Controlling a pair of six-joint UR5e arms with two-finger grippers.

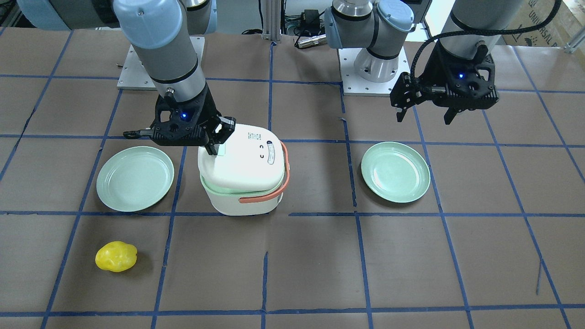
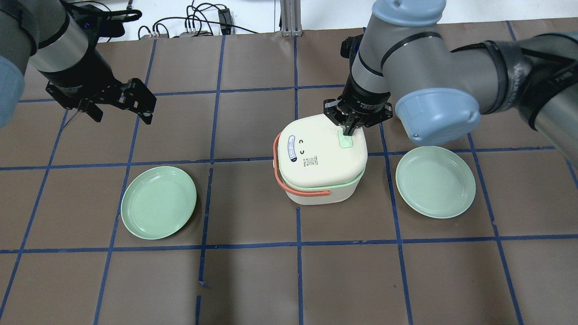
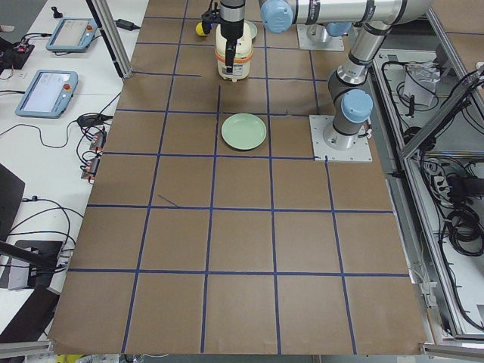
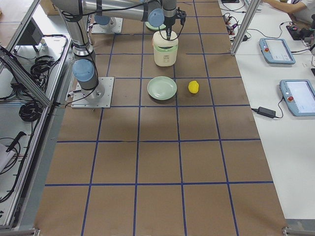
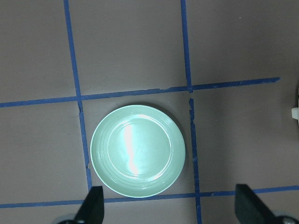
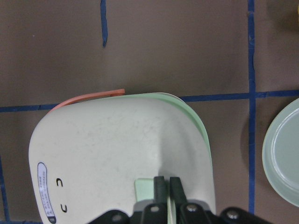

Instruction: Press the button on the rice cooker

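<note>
The white rice cooker (image 2: pixel 318 159) with an orange handle stands mid-table; it also shows in the front view (image 1: pixel 242 169). A pale green button (image 2: pixel 345 141) sits on its lid near the robot's side. My right gripper (image 2: pixel 348 132) is shut, its joined fingertips pointing down onto the button. The right wrist view shows the shut fingers (image 6: pixel 161 185) touching the button (image 6: pixel 144 190) on the lid (image 6: pixel 117 154). My left gripper (image 2: pixel 121 116) is open and empty, hovering far off above the table's left side, over a green plate (image 5: pixel 138 151).
Two green plates lie on either side of the cooker (image 2: pixel 159 201) (image 2: pixel 435 181). A yellow fruit-like object (image 1: pixel 116 256) lies near the operators' edge on the right arm's side. Blue tape lines grid the brown table.
</note>
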